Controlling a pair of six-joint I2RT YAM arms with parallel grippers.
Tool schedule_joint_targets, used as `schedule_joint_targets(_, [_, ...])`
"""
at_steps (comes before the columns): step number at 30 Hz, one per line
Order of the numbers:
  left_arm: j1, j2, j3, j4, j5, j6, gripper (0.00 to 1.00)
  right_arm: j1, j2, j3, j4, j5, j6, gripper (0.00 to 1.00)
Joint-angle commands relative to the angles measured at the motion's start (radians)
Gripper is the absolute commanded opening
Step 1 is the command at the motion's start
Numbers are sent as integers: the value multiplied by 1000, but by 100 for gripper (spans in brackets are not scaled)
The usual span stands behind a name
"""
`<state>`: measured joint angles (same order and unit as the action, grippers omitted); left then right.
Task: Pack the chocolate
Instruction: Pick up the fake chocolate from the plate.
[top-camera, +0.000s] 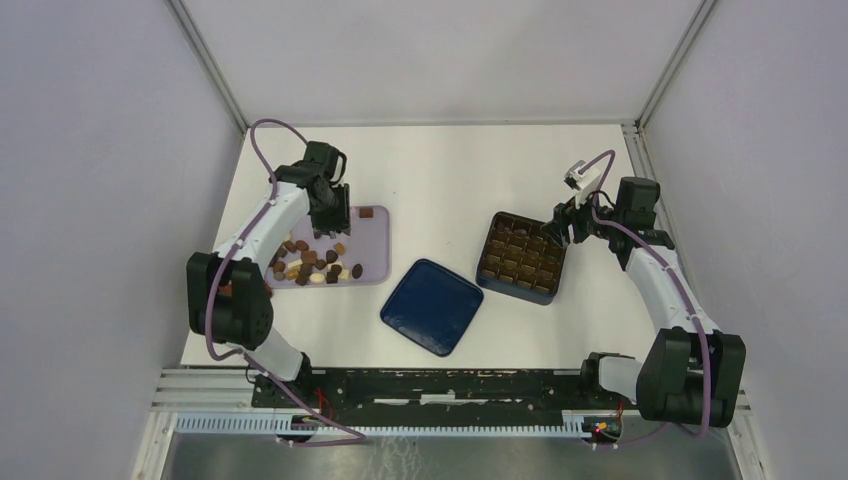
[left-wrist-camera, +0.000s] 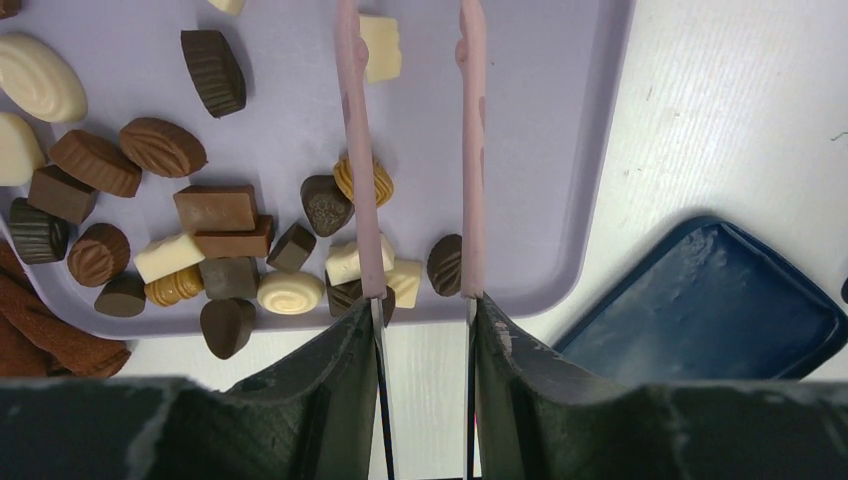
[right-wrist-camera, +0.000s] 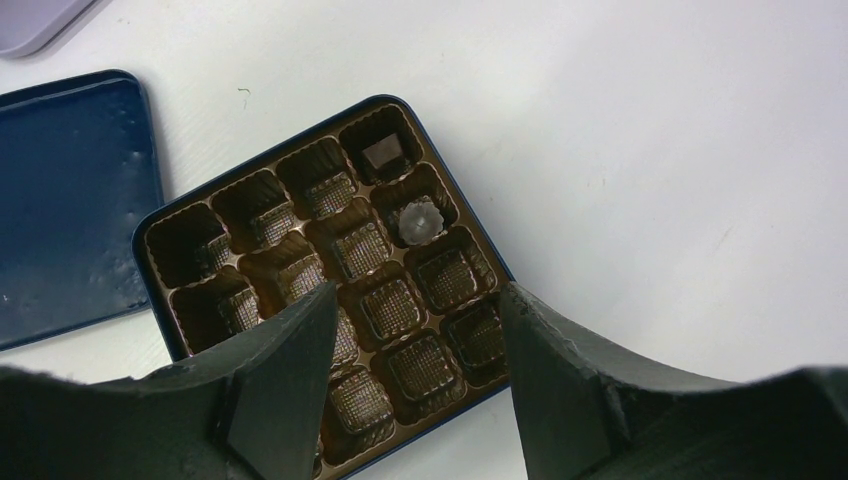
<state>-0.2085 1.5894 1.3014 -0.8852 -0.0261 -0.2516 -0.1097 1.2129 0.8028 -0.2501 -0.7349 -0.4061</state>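
Left wrist view has my left pincer (left-wrist-camera: 425, 315) clamped on the pink tongs (left-wrist-camera: 472, 150), their arms apart over the lilac tray (left-wrist-camera: 540, 120), since I judge these bites too small for bare fingers. The chocolate (left-wrist-camera: 215, 210) lies loose on that tray, mostly at nine o'clock of the tongs: ribbed ovals, squares and rounds in dark brown, mid brown and cream (a few stacked). My right pincer (right-wrist-camera: 417, 295) hangs spread and empty over the box (right-wrist-camera: 365, 250), probably to steady it, where one brown square fills the twelve o'clock corner cell.
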Motion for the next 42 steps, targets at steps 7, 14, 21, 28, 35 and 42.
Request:
schedule_joint_targets(7, [9, 65, 53, 1, -46, 72, 43, -1, 8, 10, 9, -29, -13, 67])
schedule_joint_targets(14, [9, 98, 43, 8, -49, 69, 44, 1, 5, 10, 8, -32, -13, 67])
schedule_joint_targets(21, [8, 117, 23, 11, -63, 66, 43, 1, 4, 11, 7, -34, -14, 67])
schedule_joint_targets(28, [9, 134, 21, 12, -60, 64, 39, 1, 2, 12, 7, -34, -16, 67])
schedule_joint_targets(35, [9, 137, 20, 8, -46, 65, 34, 1, 3, 12, 6, -35, -17, 67])
schedule_joint_targets(42, [9, 134, 21, -1, -43, 66, 25, 1, 1, 12, 6, -36, -17, 67])
